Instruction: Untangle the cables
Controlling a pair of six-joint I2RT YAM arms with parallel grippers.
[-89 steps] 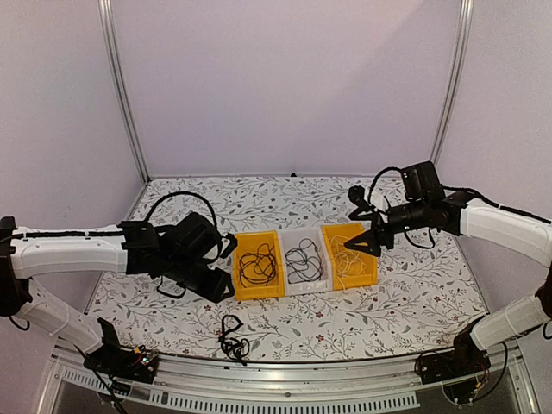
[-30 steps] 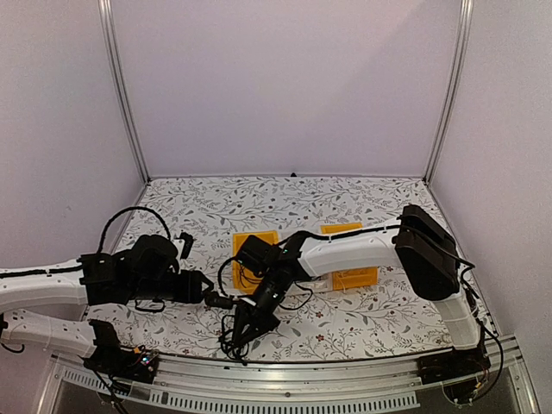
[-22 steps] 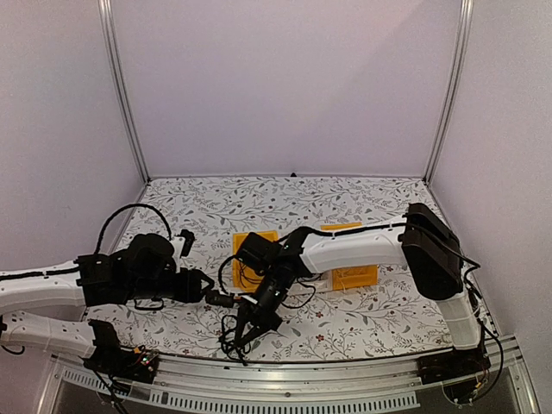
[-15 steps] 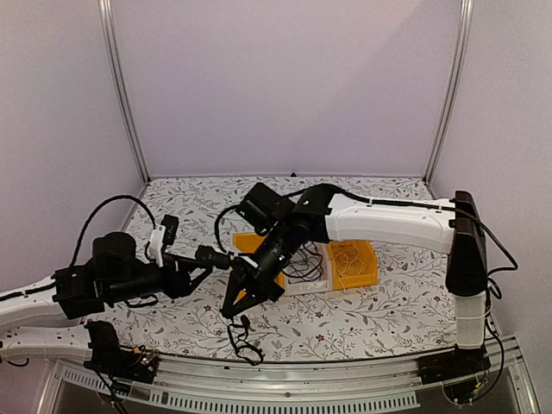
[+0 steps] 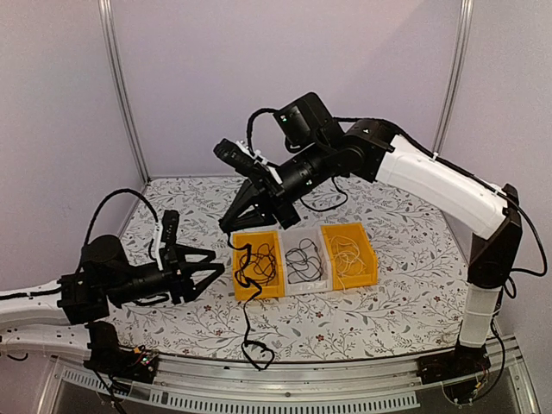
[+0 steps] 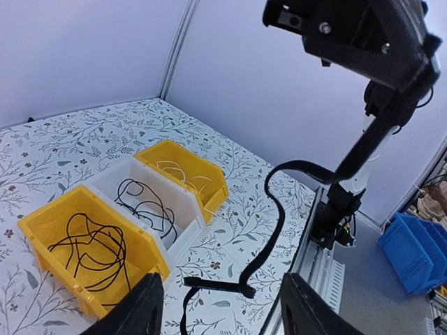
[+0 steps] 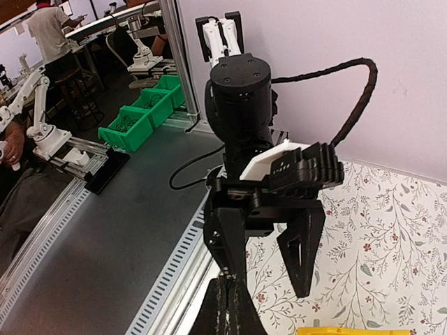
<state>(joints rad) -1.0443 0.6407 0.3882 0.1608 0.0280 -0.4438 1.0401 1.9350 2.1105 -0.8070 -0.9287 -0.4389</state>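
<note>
Above the flower-patterned tabletop (image 5: 405,293), we now see the right gripper (image 5: 231,226) lifted high, clamped on a dangling thin black cable (image 5: 245,319); the left gripper (image 5: 211,278) stands apart.

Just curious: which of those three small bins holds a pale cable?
The yellow plastic bin on the right; the white bin and left yellow bin hold black cables.

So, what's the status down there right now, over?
Right gripper shut on thin black cable, held high. Cable hangs down to the floral table. Left gripper open, beside the hanging cable. Nothing seen blocking.
</note>
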